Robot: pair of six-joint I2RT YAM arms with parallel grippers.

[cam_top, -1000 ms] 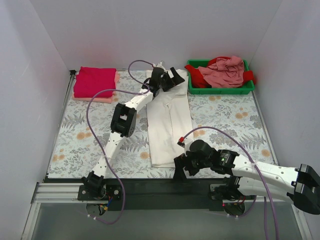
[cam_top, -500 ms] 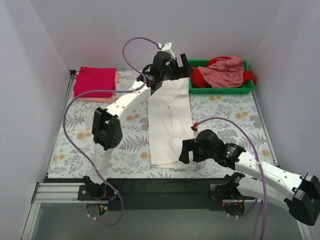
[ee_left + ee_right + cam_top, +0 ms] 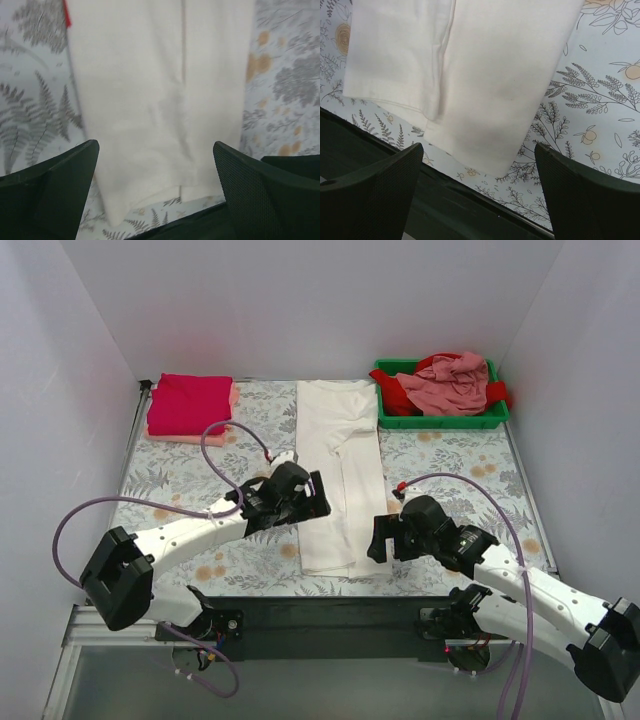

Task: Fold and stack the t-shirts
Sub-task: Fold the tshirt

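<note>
- The white t-shirt (image 3: 338, 475) lies flat on the table (image 3: 170, 510), narrowed into a long strip. Its near hem sits close to the table's near edge.
- My right tool (image 3: 479, 190) hovers just right of the shirt's near end. Its jaws are spread wide with nothing between them, and the hem corner shows below.
- My left tool (image 3: 156, 190) hangs over the shirt's left edge, a little farther up. It is also wide apart and empty. A sliver of red shows at that edge in the left wrist view, which I take to be the print tucked under.
- Past the shirt's far-left corner, well apart from it, a crimson t-shirt (image 3: 190, 403) lies folded on a pale pink t-shirt (image 3: 190, 438). I count those two as done.
- Just right of the shirt's far end, the green tray (image 3: 440, 420) holds a crumpled dusty pink t-shirt (image 3: 450, 385) and a red t-shirt (image 3: 395, 395), both untouched.
- As I judge it, I'm around halfway. The white shirt's lengthwise folds look done. It has not been folded end to end or carried to the stack, and the tray pair comes after that.
</note>
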